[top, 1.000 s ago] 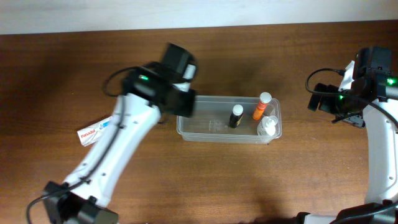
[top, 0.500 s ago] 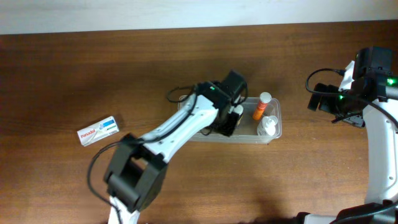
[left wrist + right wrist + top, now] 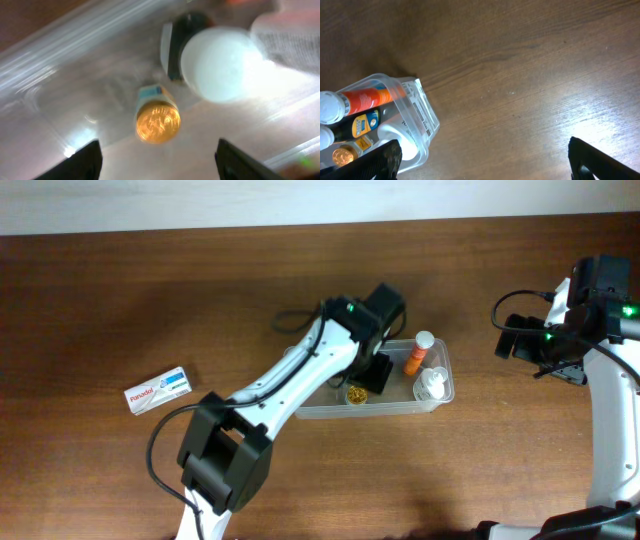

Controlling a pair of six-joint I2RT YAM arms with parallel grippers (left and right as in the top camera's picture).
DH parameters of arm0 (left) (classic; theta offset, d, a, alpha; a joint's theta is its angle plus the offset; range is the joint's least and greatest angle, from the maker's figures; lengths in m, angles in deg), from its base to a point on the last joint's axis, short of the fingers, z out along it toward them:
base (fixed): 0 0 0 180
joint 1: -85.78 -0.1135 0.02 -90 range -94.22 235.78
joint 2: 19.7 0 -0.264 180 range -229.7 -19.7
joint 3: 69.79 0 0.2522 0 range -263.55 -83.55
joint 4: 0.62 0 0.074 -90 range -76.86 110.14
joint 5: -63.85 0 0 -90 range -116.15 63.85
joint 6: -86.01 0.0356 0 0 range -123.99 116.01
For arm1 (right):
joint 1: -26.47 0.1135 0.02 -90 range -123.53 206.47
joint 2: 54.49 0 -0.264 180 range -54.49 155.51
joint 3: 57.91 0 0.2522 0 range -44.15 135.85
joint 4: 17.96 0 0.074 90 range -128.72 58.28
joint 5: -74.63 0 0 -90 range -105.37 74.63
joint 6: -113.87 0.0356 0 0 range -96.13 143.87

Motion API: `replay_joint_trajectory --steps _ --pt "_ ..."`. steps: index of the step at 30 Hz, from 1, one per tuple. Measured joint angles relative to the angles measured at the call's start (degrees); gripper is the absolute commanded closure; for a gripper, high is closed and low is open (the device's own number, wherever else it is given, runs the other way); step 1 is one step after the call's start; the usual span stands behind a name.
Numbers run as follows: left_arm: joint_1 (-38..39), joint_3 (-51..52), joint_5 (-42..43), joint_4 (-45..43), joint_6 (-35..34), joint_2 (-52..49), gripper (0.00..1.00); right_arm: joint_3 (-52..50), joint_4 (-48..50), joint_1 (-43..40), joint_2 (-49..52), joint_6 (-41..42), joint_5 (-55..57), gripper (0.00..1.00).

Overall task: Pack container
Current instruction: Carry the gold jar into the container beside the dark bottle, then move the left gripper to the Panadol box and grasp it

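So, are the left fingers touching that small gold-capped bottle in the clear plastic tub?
Apart. Left wrist view shows the small gold-capped bottle with clear gaps to both open fingers.

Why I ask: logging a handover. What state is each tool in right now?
Left tool: open, holding nothing, above the gold-capped bottle in the tub.
Right tool: open, empty.

Spread across the brown wood-grain tabletop point(image 3: 100, 300): a clear container point(image 3: 400, 407) just right of centre and, well apart at the left, a small white box point(image 3: 158, 390) with red and blue print. Both lying flat, directly on the wood.
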Motion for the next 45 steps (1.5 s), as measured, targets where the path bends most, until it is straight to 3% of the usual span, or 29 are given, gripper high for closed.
replay_joint_trajectory --steps 5,8,12,14,21,25,34,45 --pt "-1.9 -13.92 -5.14 9.94 0.24 0.81 0.16 0.0 -0.04 0.0 0.0 -0.02 0.0 0.02" --pt "-5.97 -17.09 -6.6 13.14 0.33 3.23 0.15 0.0 -0.04 0.0 0.0 -0.02 0.0 0.02" --pt "-16.22 -17.7 -7.74 18.36 0.11 7.28 0.14 0.0 -0.04 0.0 0.0 -0.04 -0.02 0.02" --pt "-22.73 -17.75 -8.17 20.15 -0.26 8.5 0.01 0.0 -0.02 0.0 0.0 -0.04 0.0 0.02" --pt "-42.95 -14.78 -9.46 18.82 -2.78 9.01 0.01 0.0 -0.04 0.0 0.0 -0.09 0.0 0.02" --pt "-48.52 -8.15 -10.58 16.68 4.83 9.03 0.01 0.0 -0.02 0.0 0.0 -0.15 0.0 0.02" --pt "-51.17 8.28 -8.22 10.6 31.21 9.03 0.01 0.0 -0.07 0.0 0.0 -0.22 0.0 0.02" --pt "-52.74 23.71 -13.64 -5.16 47.19 9.03 0.01 0.0 -0.04 0.0 0.0 -0.26 0.0 0.02"
